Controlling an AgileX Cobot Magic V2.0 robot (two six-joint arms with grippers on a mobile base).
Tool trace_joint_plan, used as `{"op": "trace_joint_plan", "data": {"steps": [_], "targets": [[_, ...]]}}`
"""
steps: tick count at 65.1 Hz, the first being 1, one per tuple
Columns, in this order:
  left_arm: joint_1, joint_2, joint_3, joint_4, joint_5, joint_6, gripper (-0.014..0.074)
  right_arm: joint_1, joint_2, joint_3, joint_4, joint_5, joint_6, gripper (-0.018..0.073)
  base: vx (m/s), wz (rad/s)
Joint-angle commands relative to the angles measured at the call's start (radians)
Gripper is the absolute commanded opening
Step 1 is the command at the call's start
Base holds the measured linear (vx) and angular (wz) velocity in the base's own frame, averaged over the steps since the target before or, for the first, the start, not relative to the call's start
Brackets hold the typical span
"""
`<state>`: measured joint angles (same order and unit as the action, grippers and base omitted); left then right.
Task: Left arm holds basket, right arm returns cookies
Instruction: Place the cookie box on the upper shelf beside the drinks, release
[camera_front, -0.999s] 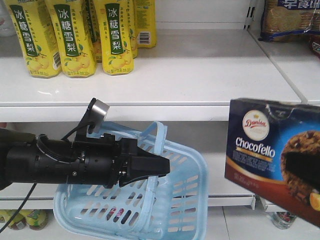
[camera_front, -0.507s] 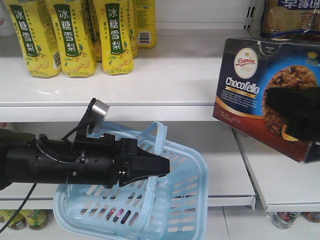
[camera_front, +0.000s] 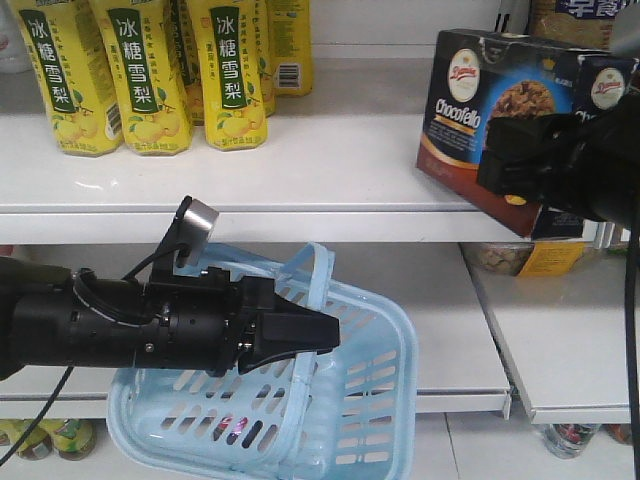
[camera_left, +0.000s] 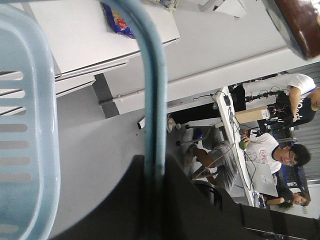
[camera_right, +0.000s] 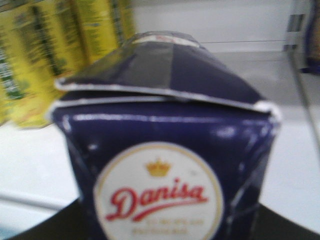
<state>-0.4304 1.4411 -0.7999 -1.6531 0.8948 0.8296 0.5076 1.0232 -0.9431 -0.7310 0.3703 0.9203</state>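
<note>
The left arm (camera_front: 110, 325) reaches in from the left, and its left gripper (camera_front: 310, 340) is shut on the hoop handle (camera_left: 152, 90) of the light blue basket (camera_front: 350, 410). The basket hangs tilted in front of the lower shelf. In the left wrist view the left gripper (camera_left: 155, 172) clamps the handle between dark jaws. The right arm (camera_front: 600, 165) comes in from the right. Its right gripper (camera_front: 525, 165) is shut on the navy Chocofello cookies box (camera_front: 475, 95), held tilted over the right end of the upper shelf. The cookies (camera_right: 165, 125) fill the right wrist view, where the right gripper (camera_right: 165, 232) grips their sides.
Yellow drink cartons (camera_front: 150, 70) stand at the back left of the white upper shelf (camera_front: 350, 165). Biscuit packs (camera_front: 570, 15) sit at the top right, and packets (camera_front: 520, 258) lie on the lower right shelf (camera_front: 560, 340). People sit at desks (camera_left: 270, 150) behind me.
The right gripper has carried the cookies up and to the left, from below shelf height onto the level of the upper shelf. The left arm and basket have stayed still.
</note>
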Motion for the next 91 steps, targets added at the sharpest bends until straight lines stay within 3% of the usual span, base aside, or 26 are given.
{"op": "trace_joint_plan", "data": {"steps": [1, 9, 25, 33, 40, 52, 60, 79, 91], "targets": [[0.004, -0.034, -0.033, -0.127, 0.019, 0.012, -0.0003, -0.061, 0.010, -0.036, -0.142, -0.084, 0.120, 0.0087, 0.00, 0.00], [0.004, -0.034, -0.033, -0.127, 0.019, 0.012, -0.0003, -0.119, 0.037, -0.036, -0.186, -0.114, 0.167, 0.0087, 0.00, 0.00], [0.004, -0.034, -0.033, -0.127, 0.019, 0.012, -0.0003, -0.232, 0.114, -0.036, -0.190, -0.198, 0.179, 0.0087, 0.00, 0.00], [0.004, -0.034, -0.033, -0.127, 0.019, 0.012, -0.0003, -0.274, 0.158, -0.036, -0.245, -0.263, 0.179, 0.0089, 0.00, 0.00], [0.004, -0.034, -0.033, -0.127, 0.019, 0.012, -0.0003, -0.294, 0.195, -0.044, -0.296, -0.315, 0.180, 0.0099, 0.00, 0.00], [0.004, -0.034, -0.033, -0.127, 0.019, 0.012, -0.0003, -0.299, 0.251, -0.104, -0.299, -0.318, 0.179, 0.0146, 0.00, 0.00], [0.004, -0.034, -0.033, -0.127, 0.019, 0.012, -0.0003, -0.299, 0.271, -0.132, -0.299, -0.320, 0.176, 0.0223, 0.00, 0.00], [0.004, -0.034, -0.033, -0.127, 0.019, 0.012, -0.0003, -0.296, 0.270, -0.133, -0.299, -0.332, 0.176, 0.0524, 0.00, 0.00], [0.004, -0.034, -0.033, -0.127, 0.019, 0.012, -0.0003, -0.296, 0.241, -0.126, -0.288, -0.328, 0.183, 0.0603, 0.00, 0.00]]}}
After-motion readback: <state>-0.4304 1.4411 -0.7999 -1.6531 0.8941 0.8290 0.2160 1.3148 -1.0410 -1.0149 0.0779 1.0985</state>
